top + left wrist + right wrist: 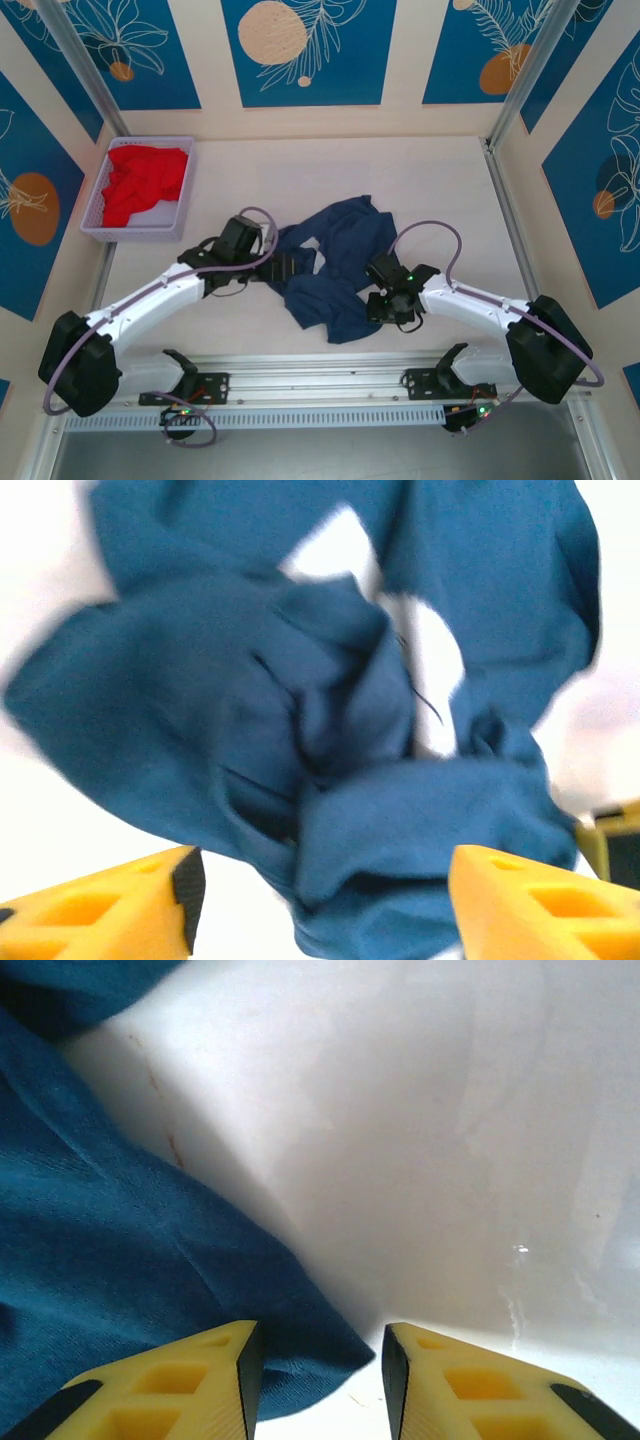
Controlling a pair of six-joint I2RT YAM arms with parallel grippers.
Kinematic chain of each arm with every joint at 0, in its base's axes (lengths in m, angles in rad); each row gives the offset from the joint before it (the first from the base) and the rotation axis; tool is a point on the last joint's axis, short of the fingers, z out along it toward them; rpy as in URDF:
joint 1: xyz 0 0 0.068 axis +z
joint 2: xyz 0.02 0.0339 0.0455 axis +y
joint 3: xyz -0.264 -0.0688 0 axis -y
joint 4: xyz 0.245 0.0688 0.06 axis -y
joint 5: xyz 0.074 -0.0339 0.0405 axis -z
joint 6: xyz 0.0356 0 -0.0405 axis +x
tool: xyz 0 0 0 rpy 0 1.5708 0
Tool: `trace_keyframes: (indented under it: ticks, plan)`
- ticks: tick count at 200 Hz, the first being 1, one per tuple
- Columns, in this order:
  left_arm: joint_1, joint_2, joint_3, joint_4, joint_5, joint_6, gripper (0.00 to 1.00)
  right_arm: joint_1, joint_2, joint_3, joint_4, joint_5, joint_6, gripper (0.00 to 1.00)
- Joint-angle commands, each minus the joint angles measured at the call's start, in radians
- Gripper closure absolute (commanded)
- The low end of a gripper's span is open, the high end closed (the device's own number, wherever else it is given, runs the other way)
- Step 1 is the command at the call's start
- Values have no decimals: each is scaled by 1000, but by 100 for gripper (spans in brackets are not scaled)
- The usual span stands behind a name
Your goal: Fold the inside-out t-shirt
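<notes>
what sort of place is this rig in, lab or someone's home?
Probably a lab test cell, not a home: aluminium frame posts, printed backdrop panels, and a table holding a t-shirt and a basket.

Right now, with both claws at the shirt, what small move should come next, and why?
Probably close the right claw on the edge of the shirt. Its jaws stand open over the shirt, the cloth's corner between them. The shirt lies crumpled in a heap, so it likely needs a held edge to be pulled flat before folding.
</notes>
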Motion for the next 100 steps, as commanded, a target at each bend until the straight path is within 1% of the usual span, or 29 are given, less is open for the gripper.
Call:
trace_keyframes:
  ticks: [1, 16, 27, 32, 40, 47, 68, 83, 100]
  plan:
    - [71, 2, -37, 56, -126, -13, 29, -12, -39, 58, -26, 29, -32, 59]
    - [138, 47, -46, 107, -90, -13, 27, -24, -72, 106, 62, 50, -97, 54]
    - [174, 95, -38, 134, -55, -4, 26, -49, -59, 140, 153, 31, -148, 50]
    - [187, 118, -29, 139, -47, 1, 26, -64, -40, 160, 186, 22, -165, 47]
    - [202, 158, -12, 145, -19, 12, 26, -83, 3, 196, 232, 10, -194, 38]
    - [210, 191, 4, 150, 2, 22, 26, -95, 49, 230, 261, 15, -219, 35]
    - [214, 283, 54, 154, 33, 49, 25, -129, 202, 347, 334, 23, -281, 32]
    - [222, 344, 82, 153, 41, 63, 25, -155, 320, 438, 382, -10, -303, 31]
    - [248, 387, 93, 183, 68, 58, 26, -157, 458, 563, 394, -17, -337, 28]
